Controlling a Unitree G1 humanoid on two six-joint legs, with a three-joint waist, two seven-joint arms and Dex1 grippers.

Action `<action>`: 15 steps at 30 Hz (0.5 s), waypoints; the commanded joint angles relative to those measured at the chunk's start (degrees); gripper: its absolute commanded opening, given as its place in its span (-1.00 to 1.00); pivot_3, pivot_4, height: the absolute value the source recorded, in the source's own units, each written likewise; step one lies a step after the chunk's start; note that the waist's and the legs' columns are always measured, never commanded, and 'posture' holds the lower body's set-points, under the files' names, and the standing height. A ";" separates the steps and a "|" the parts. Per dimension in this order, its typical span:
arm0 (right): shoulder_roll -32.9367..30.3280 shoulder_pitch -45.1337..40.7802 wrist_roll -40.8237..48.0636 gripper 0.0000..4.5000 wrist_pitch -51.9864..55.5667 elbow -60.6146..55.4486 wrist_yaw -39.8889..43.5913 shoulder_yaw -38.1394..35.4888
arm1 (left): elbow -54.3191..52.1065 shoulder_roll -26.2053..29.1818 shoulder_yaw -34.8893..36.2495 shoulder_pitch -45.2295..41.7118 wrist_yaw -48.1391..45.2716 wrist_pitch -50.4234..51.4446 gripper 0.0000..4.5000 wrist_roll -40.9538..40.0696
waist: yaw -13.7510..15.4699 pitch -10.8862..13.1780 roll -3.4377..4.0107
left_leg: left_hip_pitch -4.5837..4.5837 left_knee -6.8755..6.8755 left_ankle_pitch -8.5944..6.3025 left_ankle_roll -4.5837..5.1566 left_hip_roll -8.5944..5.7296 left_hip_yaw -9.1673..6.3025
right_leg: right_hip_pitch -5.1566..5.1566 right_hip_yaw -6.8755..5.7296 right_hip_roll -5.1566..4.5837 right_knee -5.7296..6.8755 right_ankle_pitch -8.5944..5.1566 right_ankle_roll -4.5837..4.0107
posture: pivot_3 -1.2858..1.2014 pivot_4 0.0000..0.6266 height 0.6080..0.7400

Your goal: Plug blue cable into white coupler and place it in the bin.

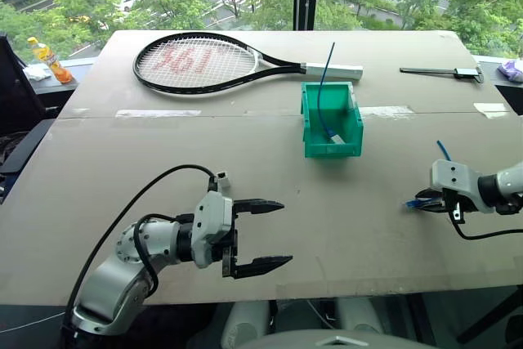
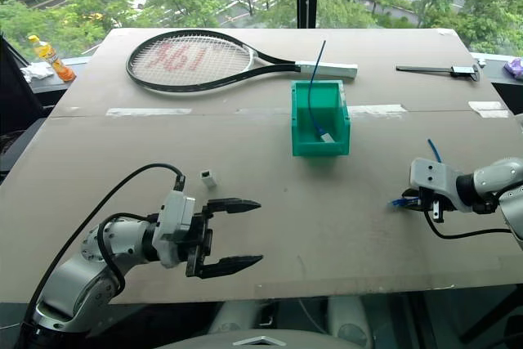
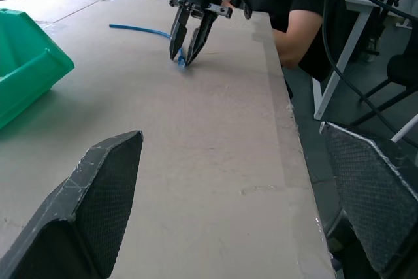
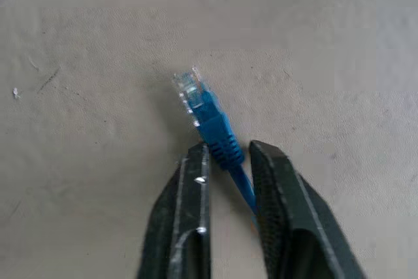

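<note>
The right hand reaches in from the right edge of the bench, tilted down toward the surface, its two black fingers pressed together on the blue cable just behind the plug. In the right wrist view the plug's clear tip juts out past the fingertips and lies on the bench, with the ribbed blue boot pinched between the fingers. The rest of the thin cable trails away behind the hand across the bench – a short bright-blue length shows above the wrist in the head views.

The left hand hovers low over the near left part of the bench, held roughly level and pointing to the right, its fingers spread wide and holding nothing. The white coupler stands on the bench just beyond this hand – a tiny white block with a dark face, apart from the fingers.

The bin sits mid-bench, teal-green, well apart from both hands; a second blue cable rises out of it. A tennis racket lies beyond the bin.
</note>
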 commanded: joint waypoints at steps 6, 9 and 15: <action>3.63 -3.51 -0.33 -0.99 8.95 -11.18 -0.51 2.25 | 0.84 -1.61 1.80 1.27 1.90 -2.77 1.00 1.46 | -0.26 -0.01 -0.01 | 0.13 0.00 0.00 0.00 0.04 0.01 | 0.10 0.02 0.01 0.03 0.03 -0.04 | 0.03 -0.52 1.00; 8.06 -6.80 -1.24 -0.99 16.47 -18.49 -2.03 6.66 | 2.26 -1.24 2.74 4.32 1.73 -5.13 1.00 3.41 | -0.66 0.01 0.02 | 0.11 -0.06 0.00 -0.01 0.11 -0.01 | 0.03 0.03 0.06 0.05 0.08 -0.15 | 0.03 -0.52 1.00; 16.11 -15.92 -9.34 -0.99 18.70 -16.26 -4.11 18.37 | 3.42 -1.45 4.00 5.01 3.05 -5.61 1.00 4.10 | 0.25 0.02 0.03 | -0.10 -0.03 0.00 -0.01 0.02 -0.14 | -0.08 -0.14 -0.06 0.03 0.08 -0.16 | 0.03 -0.52 1.00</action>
